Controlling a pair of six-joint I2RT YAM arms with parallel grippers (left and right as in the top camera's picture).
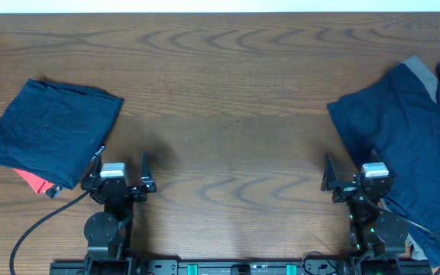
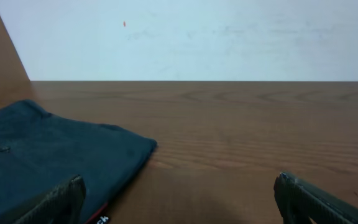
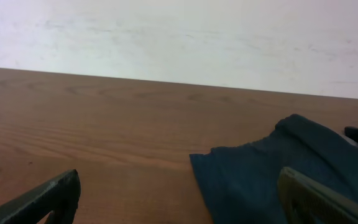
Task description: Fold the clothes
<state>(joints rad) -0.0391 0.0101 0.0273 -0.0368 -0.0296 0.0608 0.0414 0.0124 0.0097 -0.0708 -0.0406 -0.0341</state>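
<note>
A folded stack of dark navy clothes (image 1: 52, 130) lies at the table's left, with a coral-red piece (image 1: 33, 180) and its black lettered waistband showing under its front edge. The stack also shows in the left wrist view (image 2: 48, 162). A loose pile of dark navy clothes with grey trim (image 1: 407, 145) lies spread at the right, and shows in the right wrist view (image 3: 278, 174). My left gripper (image 1: 121, 169) is open and empty beside the folded stack's front right corner. My right gripper (image 1: 355, 169) is open and empty at the loose pile's left edge.
The wooden table (image 1: 228, 114) runs to a pale wall (image 2: 197, 37) at the back. A black cable (image 1: 37, 229) loops from the left arm's base near the front edge.
</note>
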